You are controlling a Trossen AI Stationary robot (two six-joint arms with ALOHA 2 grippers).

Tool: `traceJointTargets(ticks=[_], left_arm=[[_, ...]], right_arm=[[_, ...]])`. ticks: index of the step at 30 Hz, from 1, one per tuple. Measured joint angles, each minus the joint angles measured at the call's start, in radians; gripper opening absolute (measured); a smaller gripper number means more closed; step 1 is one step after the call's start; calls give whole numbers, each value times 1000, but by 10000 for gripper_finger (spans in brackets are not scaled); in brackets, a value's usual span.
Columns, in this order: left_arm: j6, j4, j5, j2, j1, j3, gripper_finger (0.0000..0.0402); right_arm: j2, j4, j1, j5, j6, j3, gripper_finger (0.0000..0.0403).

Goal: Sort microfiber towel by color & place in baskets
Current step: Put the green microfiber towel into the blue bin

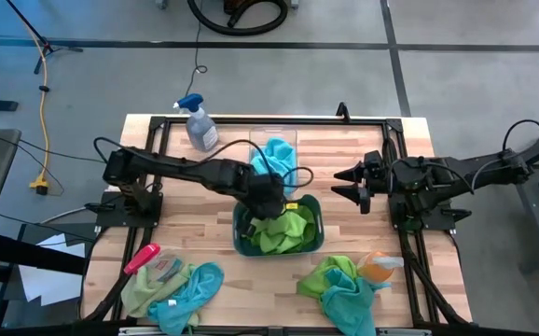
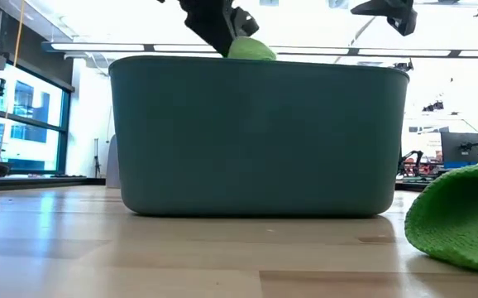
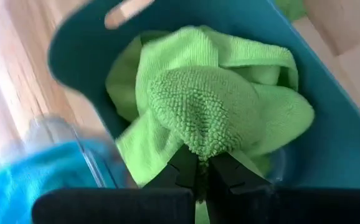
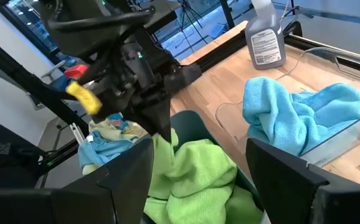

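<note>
Your left gripper (image 3: 200, 167) is clamped on a lime green microfiber towel (image 3: 211, 118), its fingers pinched together on a fold of the cloth, and it hangs over the dark teal plastic basket with rounded corners (image 1: 317, 210) at the middle of the wooden surface (image 1: 437, 280). In the left wrist view the held towel drapes down into that basket on top of the other green cloth there. From the low view you see only a green tuft above the teal rim, just beside the dark left arm.

Your right gripper (image 1: 349, 184) waits to the right of the baskets, above the surface, with its fingers standing apart and nothing between them.

The clear narrow plastic bin (image 1: 291, 137) sits just behind the teal basket, touching or nearly touching it, and holds a turquoise blue microfiber towel (image 1: 277, 159).

Two mixed heaps of green and blue towels lie near the front edge: one at front left (image 1: 172, 289), with a pink-handled brush (image 1: 142, 258) beside it, and one at front right (image 1: 344, 285). A spray bottle with a blue trigger (image 1: 198, 123) stands upright at the back left of the surface.
</note>
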Motion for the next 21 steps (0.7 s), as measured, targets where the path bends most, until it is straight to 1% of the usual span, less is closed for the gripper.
traceJointTargets(ticks=[2, 6, 8, 10, 14, 21], left_arm=[[86, 32, -10, 6, -10, 1, 0], [329, 57, -109, 21, -49, 2, 0], [442, 54, -118, 36, -63, 1, 0], [520, 72, -117, 54, -70, 3, 0], [606, 84, -117, 108, -74, 2, 0], [636, 103, -115, 214, -64, 1, 0]], right_arm=[[0, -1, 0, 9, 0, 0, 254], [0, -1, 0, 23, 0, 0, 254], [0, 0, 0, 25, 0, 0, 254], [0, 2, 0, 25, 0, 0, 254], [3, 4, 0, 31, 1, 0, 254], [18, 4, 0, 78, 24, 0, 254]])
